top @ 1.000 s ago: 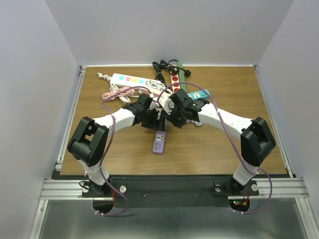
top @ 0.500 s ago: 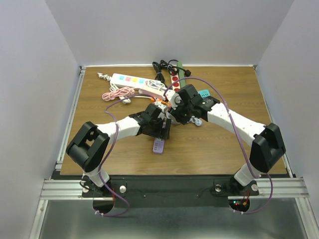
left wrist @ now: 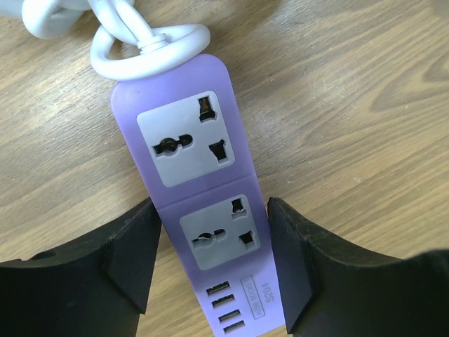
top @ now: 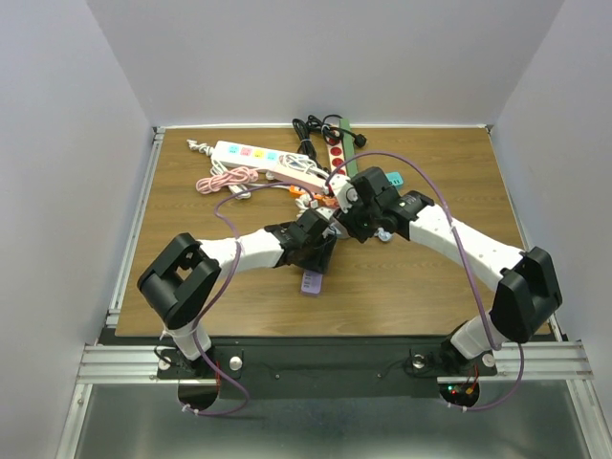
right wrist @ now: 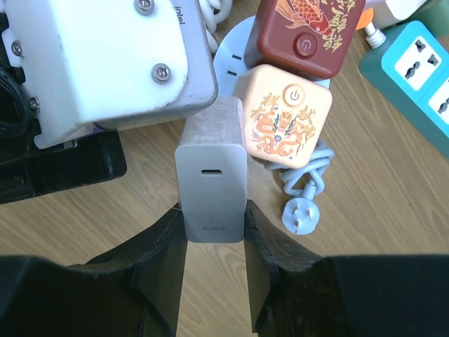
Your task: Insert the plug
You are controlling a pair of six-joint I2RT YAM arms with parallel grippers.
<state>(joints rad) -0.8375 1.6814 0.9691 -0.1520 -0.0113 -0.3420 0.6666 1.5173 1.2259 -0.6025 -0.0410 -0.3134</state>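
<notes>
Purple power strip [left wrist: 203, 203] flat on the wooden desk [left wrist: 365, 105], left of centre in the overhead view, directly under the left end effector [left wrist: 210, 210]. Black fingers [left wrist: 133, 246] closed against both long edges of the strip, level with the lower of its two universal sockets, USB ports just below. Both sockets empty. White cord [left wrist: 151, 53] looped at the strip's far end.

Just right of that, right end effector [right wrist: 214, 217] clamped on a silver charger plug [right wrist: 210, 175], pinched by its lower sides, USB-C port facing the wrist camera, prongs out of sight. Plug held off the desk, close beside the left arm's white wrist housing [right wrist: 105, 63].

Further right, cream cube adapter [right wrist: 284, 116] with a dragon print, touching a red-brown cube [right wrist: 309, 31] behind it. Light blue three-pin plug [right wrist: 298, 217] on its cord, lying on the desk just below them. At the far right edge, teal power strip [right wrist: 414, 63].
</notes>
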